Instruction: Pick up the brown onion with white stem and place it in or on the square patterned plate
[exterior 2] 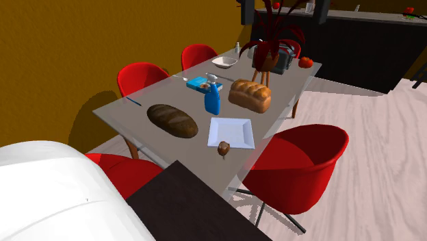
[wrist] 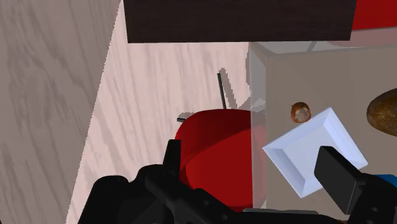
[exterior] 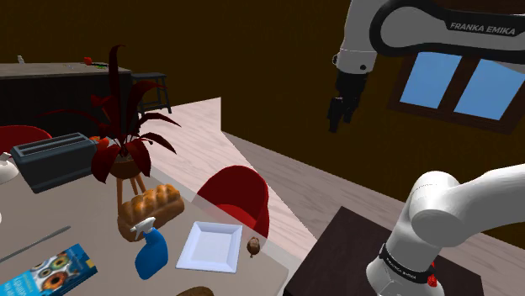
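Arm [exterior: 458, 206]: white links, dark joints. Lower link rises from shoulder view's lower right and bends at elbow. Upper link [exterior: 437, 25]: crosses shoulder view's top right, lettered FRANKA EMIKA. Wrist [exterior: 357, 60]: angled downward. Gripper [exterior: 336, 118]: all black, hangs below wrist, pointing down, in free air, touching nothing. Fingers [wrist: 337, 175]: stand well apart in wrist view, clasping nothing. Second exterior view: white rounded mass [exterior 2: 55, 195] at lower left corner, probably arm link; too close to tell which.
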Controlling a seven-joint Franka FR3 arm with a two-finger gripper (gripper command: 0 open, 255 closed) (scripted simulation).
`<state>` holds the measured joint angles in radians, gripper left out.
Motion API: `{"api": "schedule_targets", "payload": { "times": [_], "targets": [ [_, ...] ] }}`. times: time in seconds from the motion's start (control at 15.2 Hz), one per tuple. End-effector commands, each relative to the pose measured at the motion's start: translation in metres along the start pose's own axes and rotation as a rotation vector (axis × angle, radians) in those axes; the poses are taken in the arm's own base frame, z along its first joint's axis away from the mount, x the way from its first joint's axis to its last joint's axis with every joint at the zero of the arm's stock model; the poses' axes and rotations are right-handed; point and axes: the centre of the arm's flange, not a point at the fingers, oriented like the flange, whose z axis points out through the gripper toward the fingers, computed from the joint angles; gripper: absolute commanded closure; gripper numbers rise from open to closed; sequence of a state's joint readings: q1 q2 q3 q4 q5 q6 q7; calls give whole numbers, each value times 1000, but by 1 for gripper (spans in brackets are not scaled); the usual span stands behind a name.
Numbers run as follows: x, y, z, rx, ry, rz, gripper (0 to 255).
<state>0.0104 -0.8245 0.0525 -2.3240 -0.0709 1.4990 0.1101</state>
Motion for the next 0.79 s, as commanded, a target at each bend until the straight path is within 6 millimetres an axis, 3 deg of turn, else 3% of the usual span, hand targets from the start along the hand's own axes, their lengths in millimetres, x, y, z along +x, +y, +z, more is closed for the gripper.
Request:
{"api": "schedule_targets", "payload": {
  "times": [0.0, 0.73],
  "targets": [
    [0, 0, 0, 0, 0, 0, 0],
    [34, -56, 127, 41, -8, 27, 0]
  ]
}}
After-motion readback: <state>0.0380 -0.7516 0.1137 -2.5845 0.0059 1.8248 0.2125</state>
